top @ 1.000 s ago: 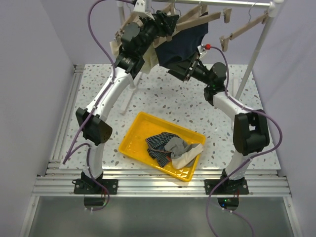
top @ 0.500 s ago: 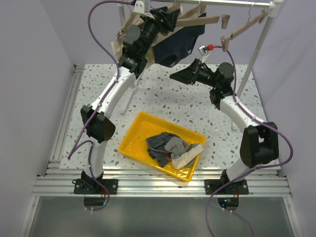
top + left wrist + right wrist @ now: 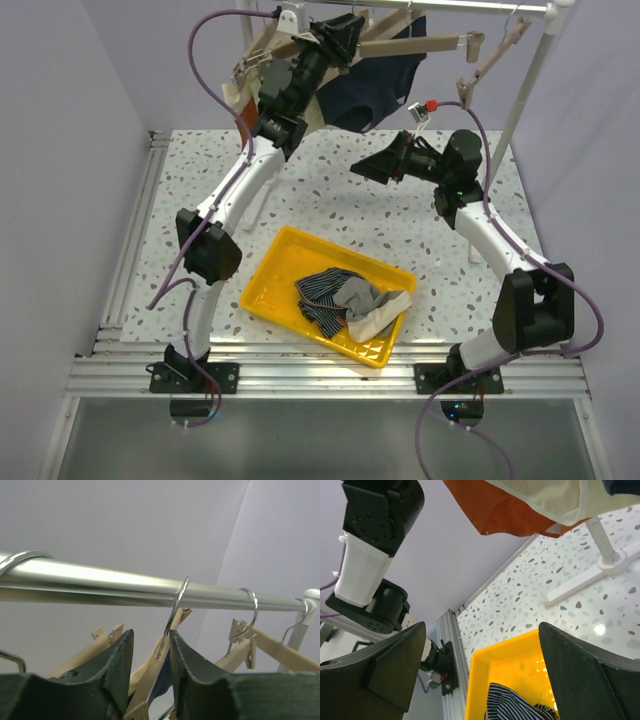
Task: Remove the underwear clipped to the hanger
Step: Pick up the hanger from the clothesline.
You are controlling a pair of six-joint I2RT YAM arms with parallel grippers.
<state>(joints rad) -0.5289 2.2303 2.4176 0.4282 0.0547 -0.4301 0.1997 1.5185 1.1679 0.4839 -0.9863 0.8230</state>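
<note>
My left jaws point(image 3: 150, 680) have narrowed around a hanger point(image 3: 150, 672) at the rail point(image 3: 125, 587), where navy underwear point(image 3: 375, 85) hangs clipped, while my right jaws point(image 3: 362, 165) have dropped away wide apart, so release comes next.

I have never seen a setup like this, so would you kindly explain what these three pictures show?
The overhead picture shows two robot arms bolted to a speckled table. The other two pictures come from cameras on their wrists. The left gripper reaches up among wooden hangers on a metal rail, its jaws either side of a hanger hook, near hanging navy underwear. The right gripper hovers open and empty. A yellow tray holds striped and grey underwear. Orange underwear hangs too.
</note>
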